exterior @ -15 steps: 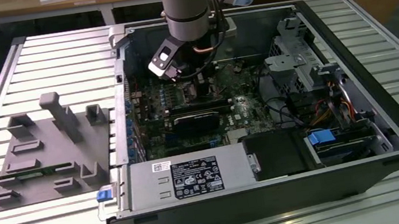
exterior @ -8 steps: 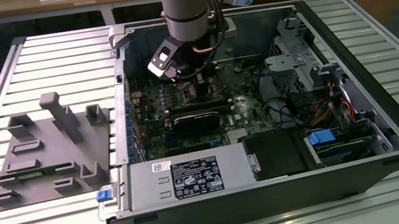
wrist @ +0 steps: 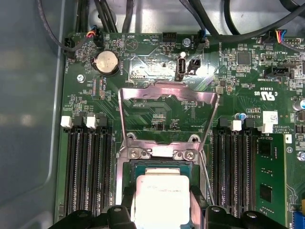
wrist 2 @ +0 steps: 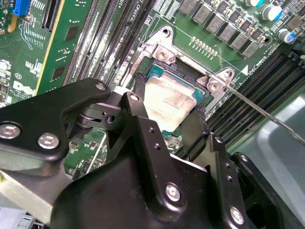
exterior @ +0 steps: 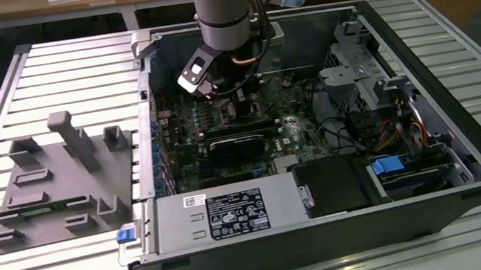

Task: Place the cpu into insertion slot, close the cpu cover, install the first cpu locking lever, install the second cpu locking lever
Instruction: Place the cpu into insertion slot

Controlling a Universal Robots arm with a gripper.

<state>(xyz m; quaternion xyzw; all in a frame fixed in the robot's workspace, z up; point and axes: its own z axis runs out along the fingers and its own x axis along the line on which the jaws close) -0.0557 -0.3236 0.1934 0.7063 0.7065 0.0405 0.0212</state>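
Gripper (exterior: 234, 99), exterior view: you have it low inside the open computer case (exterior: 329, 242).
Cpu (wrist 2: 169, 101), second wrist view: between widely spread fingers (wrist 2: 138, 114), level over the insertion slot (wrist 2: 185, 70); you cannot tell whether it is seated.
Cpu cover (wrist: 167, 91), first wrist view: standing open, hinged at one edge of the insertion slot.
Handling: likely light, stiff and fragile; hold it by the edges only.
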